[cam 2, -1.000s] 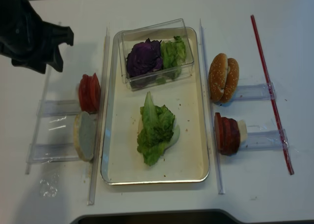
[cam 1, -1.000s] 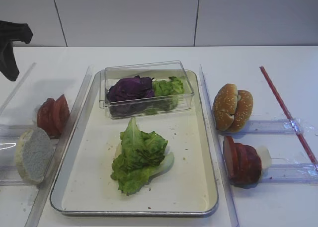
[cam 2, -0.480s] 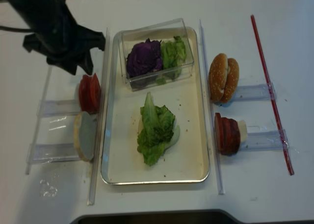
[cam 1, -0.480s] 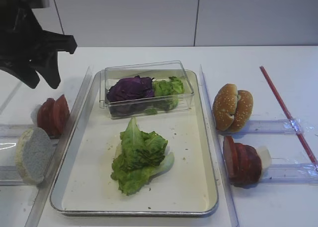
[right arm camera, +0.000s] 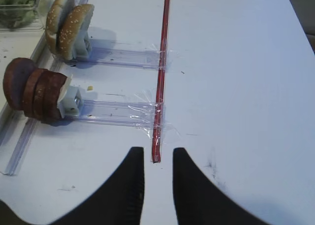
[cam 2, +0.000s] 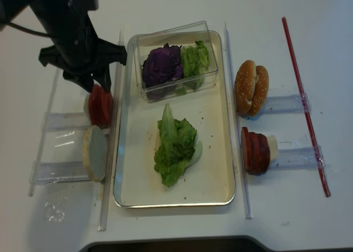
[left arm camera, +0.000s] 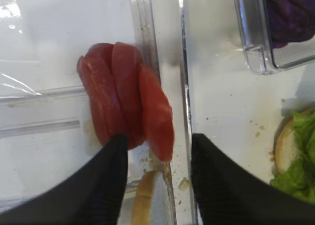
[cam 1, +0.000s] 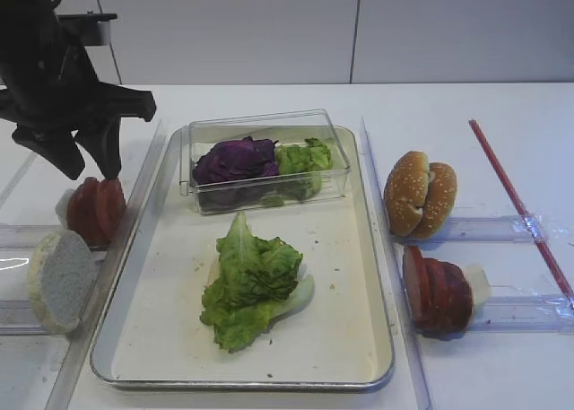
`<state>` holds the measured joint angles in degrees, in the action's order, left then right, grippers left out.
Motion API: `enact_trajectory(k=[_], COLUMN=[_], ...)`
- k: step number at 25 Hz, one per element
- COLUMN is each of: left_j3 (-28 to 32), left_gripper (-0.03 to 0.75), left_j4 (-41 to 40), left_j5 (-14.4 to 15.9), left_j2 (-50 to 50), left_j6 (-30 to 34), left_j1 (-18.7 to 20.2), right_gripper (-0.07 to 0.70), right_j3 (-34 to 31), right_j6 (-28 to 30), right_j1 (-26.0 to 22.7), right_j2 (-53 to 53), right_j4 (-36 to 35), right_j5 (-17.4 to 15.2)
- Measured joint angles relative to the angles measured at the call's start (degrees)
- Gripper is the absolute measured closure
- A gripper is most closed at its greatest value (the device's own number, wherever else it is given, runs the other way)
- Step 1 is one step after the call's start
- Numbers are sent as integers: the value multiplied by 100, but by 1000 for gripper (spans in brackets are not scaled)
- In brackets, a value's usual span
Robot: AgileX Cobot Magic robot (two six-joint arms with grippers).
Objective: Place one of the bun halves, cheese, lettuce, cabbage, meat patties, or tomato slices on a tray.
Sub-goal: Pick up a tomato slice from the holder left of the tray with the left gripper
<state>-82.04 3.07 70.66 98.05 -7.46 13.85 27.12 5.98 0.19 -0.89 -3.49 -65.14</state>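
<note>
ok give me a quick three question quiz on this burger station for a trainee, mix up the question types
1. True or false: the lettuce lies inside the tray.
2. Which food is the left gripper poised over? A) bun halves B) tomato slices C) meat patties
3. Fill in: the purple cabbage sits in a clear plastic ____ at the far end of the tray.

Key
1. True. It rests on a bun half in the tray, in front of the clear box.
2. B. The jaws stand open above the tomato slices, which are left of the tray; the other bun halves and meat patties are on the right.
3. box
</note>
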Motion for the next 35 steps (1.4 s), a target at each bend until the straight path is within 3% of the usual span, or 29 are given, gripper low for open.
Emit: enact_trajectory(k=[18,25,30,35], left_j3=[-41,-92,-117,-163], left_gripper=[423,426,461,546], left_j4=[206,200,-84,-307], left_j5=[-43,-46,-55,-68], left_j2=[577,782,865,892], left_j6=[0,0,-227,-410], left_j1=[12,201,244,257], right_gripper=[453,453,453,453], right_j3=[0,0,0,0], right_j6=[0,0,0,0], right_j1=[0,0,0,0], right_j2=[0,0,0,0], right_j4=[0,0,0,0], right_j5=[0,0,0,0])
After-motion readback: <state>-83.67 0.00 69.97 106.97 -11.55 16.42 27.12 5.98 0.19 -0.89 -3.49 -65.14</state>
